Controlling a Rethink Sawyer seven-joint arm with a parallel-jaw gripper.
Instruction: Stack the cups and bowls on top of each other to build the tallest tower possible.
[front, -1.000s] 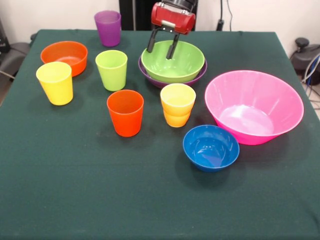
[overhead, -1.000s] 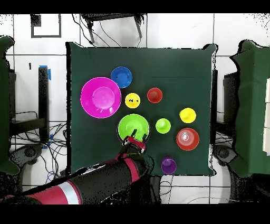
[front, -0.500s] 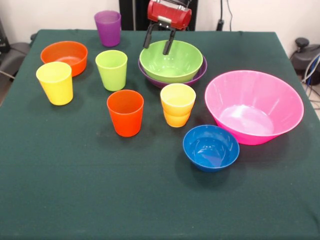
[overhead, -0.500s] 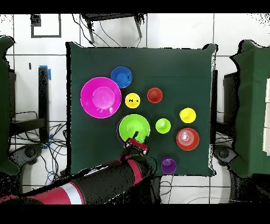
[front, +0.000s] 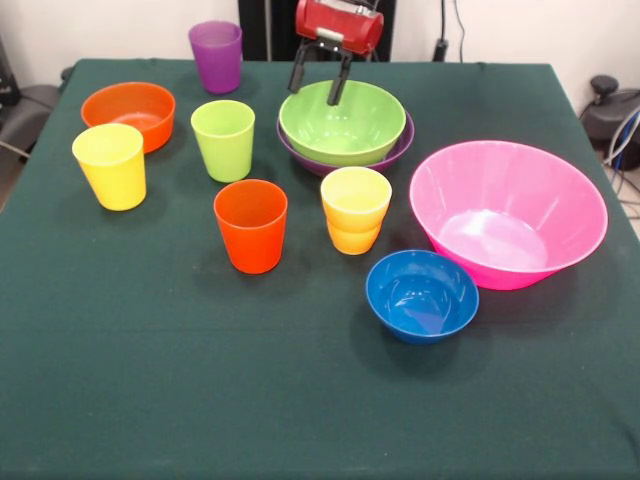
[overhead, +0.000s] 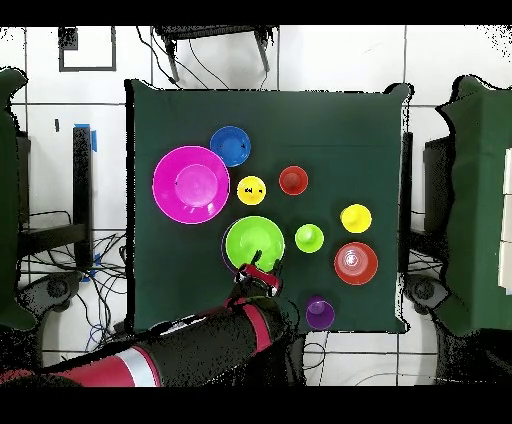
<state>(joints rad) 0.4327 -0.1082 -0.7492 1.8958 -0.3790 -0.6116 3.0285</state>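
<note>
Hidden: the medium purple plastic bowl (front: 345, 160) shows only its rim, under the glossy lime green bowl (front: 343, 122).
Nested: a yellow tapered cup (front: 355, 197) sits in a yellow-orange cup (front: 352, 240).
Claw: the red gripper (front: 320, 77) hangs spread and empty over the green bowl's far rim.
Overhead only: most of the red and black arm (overhead: 180, 350).

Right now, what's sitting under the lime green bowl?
The lime green bowl is nested inside a purple bowl; only the purple rim shows around it. The purple bowl's inside is covered, so whether anything else lies between them cannot be seen.
</note>
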